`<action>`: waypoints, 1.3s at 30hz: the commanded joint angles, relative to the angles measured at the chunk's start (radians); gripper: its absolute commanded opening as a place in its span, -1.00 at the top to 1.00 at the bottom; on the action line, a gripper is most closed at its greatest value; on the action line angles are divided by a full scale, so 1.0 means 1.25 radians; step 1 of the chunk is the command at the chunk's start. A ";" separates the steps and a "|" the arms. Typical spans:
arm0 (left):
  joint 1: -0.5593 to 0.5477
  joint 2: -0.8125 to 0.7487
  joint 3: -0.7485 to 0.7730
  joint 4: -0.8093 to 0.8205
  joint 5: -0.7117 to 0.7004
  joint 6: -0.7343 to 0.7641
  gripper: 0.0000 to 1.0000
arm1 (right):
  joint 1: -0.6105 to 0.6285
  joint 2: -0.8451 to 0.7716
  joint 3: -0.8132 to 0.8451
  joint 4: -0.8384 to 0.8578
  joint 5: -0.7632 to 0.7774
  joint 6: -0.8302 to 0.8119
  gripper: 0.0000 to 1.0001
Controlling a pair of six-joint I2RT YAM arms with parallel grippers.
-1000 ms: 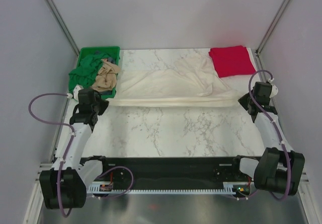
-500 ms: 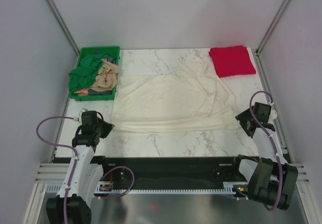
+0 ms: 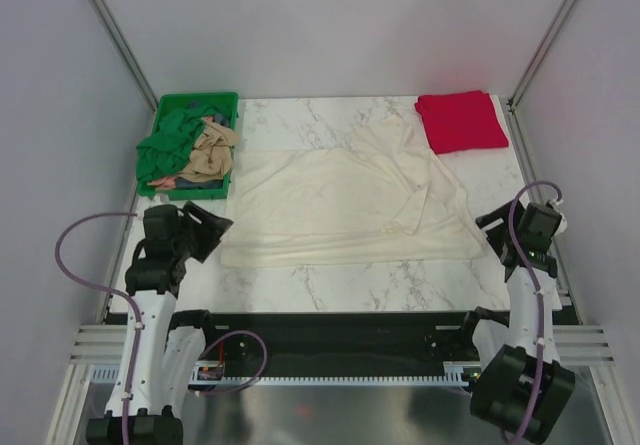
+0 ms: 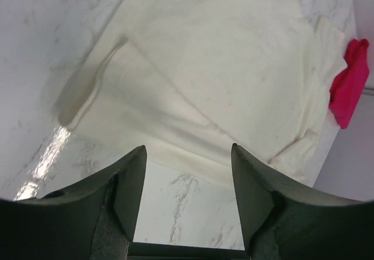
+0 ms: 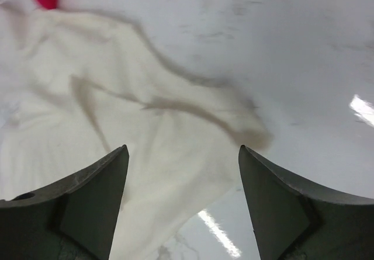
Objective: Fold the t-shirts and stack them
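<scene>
cream-white t-shirt [image 3: 340, 205] spread flat mid-table; red t-shirt [image 3: 460, 120] folded at far right corner; tan t-shirt [image 3: 208, 150], dark green t-shirt [image 3: 168, 143] heaped in green crate [image 3: 196, 96]; left gripper [image 3: 205, 233] gaping wide, empty, by shirt's near left corner; right gripper [image 3: 497, 230] likewise wide, empty, by near right corner

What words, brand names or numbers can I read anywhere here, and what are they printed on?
None. The cream-white t-shirt, the red t-shirt, the green crate and the marble table are all plain; nothing legible shows on the left arm or right arm.
</scene>
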 commanded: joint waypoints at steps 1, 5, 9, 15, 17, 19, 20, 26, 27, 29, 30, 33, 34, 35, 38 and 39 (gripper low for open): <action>0.006 0.036 0.180 -0.021 0.038 0.168 -0.35 | 0.129 -0.060 0.091 0.043 -0.016 -0.031 -0.68; 0.004 0.092 0.249 -0.058 0.003 0.307 -0.35 | 0.331 0.051 0.154 0.069 0.024 -0.045 -0.68; 0.006 0.103 0.233 -0.045 0.018 0.312 -0.36 | 0.523 0.178 0.162 0.105 0.119 -0.034 -0.69; 0.004 0.087 0.226 -0.031 0.009 0.317 -0.35 | 0.639 0.318 0.166 0.193 0.155 -0.020 -0.70; 0.006 0.086 0.225 -0.030 0.010 0.318 -0.35 | 0.657 0.353 0.182 0.186 0.180 -0.013 -0.70; 0.006 0.083 0.226 -0.028 0.015 0.318 -0.35 | 0.670 0.365 0.183 0.195 0.199 -0.008 -0.71; 0.004 0.082 0.225 -0.028 0.016 0.318 -0.35 | 0.670 0.377 0.184 0.199 0.202 -0.008 -0.71; 0.006 0.076 0.221 -0.024 0.020 0.320 -0.34 | 0.672 0.452 0.211 0.213 0.213 -0.013 -0.71; 0.006 0.075 0.221 -0.024 0.021 0.320 -0.34 | 0.672 0.458 0.215 0.214 0.215 -0.015 -0.71; 0.006 0.076 0.221 -0.023 0.022 0.320 -0.34 | 0.673 0.473 0.224 0.225 0.213 -0.015 -0.71; 0.006 0.077 0.221 -0.022 0.023 0.320 -0.33 | 0.672 0.479 0.228 0.227 0.212 -0.015 -0.71; 0.006 0.077 0.221 -0.021 0.022 0.320 -0.33 | 0.672 0.503 0.252 0.236 0.193 -0.010 -0.70; 0.006 0.077 0.221 -0.021 0.021 0.320 -0.33 | 0.673 0.513 0.270 0.237 0.191 -0.007 -0.70; 0.004 0.077 0.220 -0.021 0.020 0.320 -0.33 | 0.675 0.518 0.280 0.237 0.191 -0.005 -0.70; 0.006 0.077 0.221 -0.020 0.017 0.320 -0.33 | 0.694 0.549 0.349 0.214 0.202 -0.004 -0.70; 0.006 0.076 0.221 -0.021 0.019 0.320 -0.33 | 0.702 0.556 0.367 0.204 0.202 -0.002 -0.70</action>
